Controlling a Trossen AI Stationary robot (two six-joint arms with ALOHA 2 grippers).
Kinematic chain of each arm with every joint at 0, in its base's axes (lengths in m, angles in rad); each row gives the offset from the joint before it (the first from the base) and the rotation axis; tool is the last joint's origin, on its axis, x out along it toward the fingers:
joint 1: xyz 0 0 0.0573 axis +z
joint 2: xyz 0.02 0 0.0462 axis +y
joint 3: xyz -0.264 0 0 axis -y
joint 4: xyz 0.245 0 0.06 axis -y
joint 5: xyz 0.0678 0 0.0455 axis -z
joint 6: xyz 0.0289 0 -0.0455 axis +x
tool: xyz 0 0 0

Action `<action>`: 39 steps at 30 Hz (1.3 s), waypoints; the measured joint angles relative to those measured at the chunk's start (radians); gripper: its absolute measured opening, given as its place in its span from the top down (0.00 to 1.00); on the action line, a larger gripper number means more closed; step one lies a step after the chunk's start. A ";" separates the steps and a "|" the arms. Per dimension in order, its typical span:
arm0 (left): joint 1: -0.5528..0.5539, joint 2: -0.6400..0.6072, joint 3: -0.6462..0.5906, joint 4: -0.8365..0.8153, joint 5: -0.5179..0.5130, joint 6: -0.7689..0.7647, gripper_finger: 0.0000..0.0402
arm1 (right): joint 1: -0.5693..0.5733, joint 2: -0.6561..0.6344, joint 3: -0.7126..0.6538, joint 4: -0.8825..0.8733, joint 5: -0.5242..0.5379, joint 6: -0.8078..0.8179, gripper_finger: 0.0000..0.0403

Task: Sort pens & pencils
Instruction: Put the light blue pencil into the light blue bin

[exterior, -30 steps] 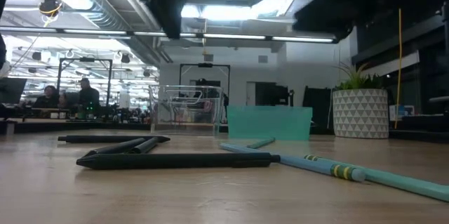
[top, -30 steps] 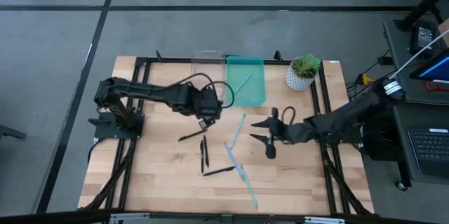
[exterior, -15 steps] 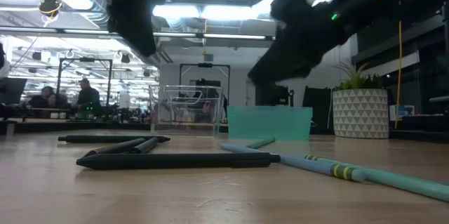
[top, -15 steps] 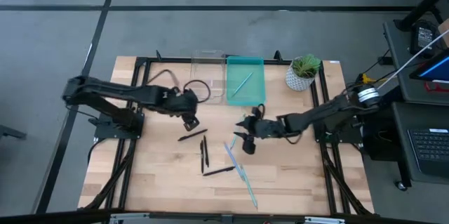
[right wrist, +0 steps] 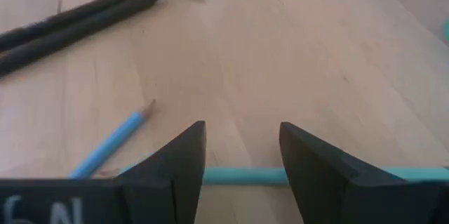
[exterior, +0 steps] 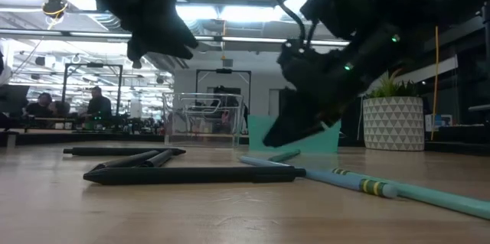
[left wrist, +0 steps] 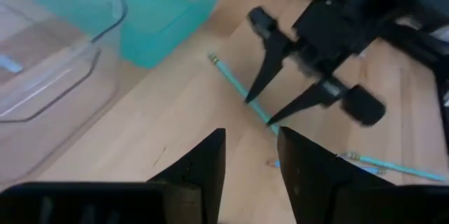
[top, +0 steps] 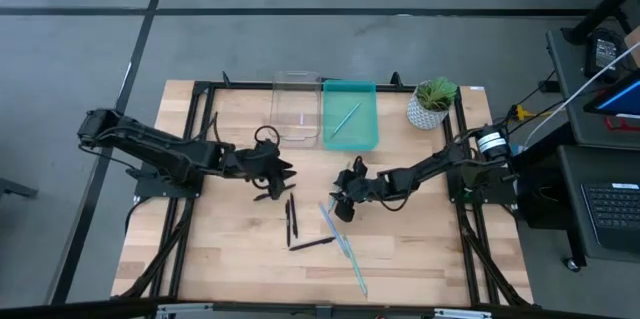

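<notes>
A: From above the table: our right gripper [top: 343,202] hangs over the near end of a teal pencil [top: 341,181], jaws parted and empty. Our left gripper [top: 283,172] is parted too, just short of a black pen [top: 273,194]. More black pens [top: 292,218] lie beyond its jaws; the other teal pencils [top: 343,242] trail away past the right jaws.

B: And the bins?

A: Teal tray [top: 366,139] already has one pencil in it; clear tray [top: 297,119] sits beside it. Both are well behind the two grippers.

B: At table height?

A: Right gripper [exterior: 276,138] is low, tips near the wood but apparently not touching. Black pens [exterior: 191,174] lie flat in front, and a teal pencil [exterior: 367,186] lies in front of it.

B: Left wrist?

A: Our own fingers [left wrist: 200,171] stand apart with bare wood between them. Ahead, the right gripper [left wrist: 258,109] hangs over a teal pencil [left wrist: 233,84].

B: Right wrist?

A: The pencil shaft [right wrist: 242,175] crosses the gap between our fingers [right wrist: 179,164], square to them. A second pencil tip [right wrist: 119,137] lies just outside one jaw.

B: Advice, then?

A: We'd drop straight down, keep the shaft centred, and close only once both tips are level with it. We must not catch the neighbouring pencil. Lift level, since a thin stick may pivot.
</notes>
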 joint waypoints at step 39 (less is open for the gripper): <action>-0.041 0.021 -0.002 0.080 -0.002 0.008 0.69 | 0.007 0.052 0.343 -0.738 0.053 0.735 0.60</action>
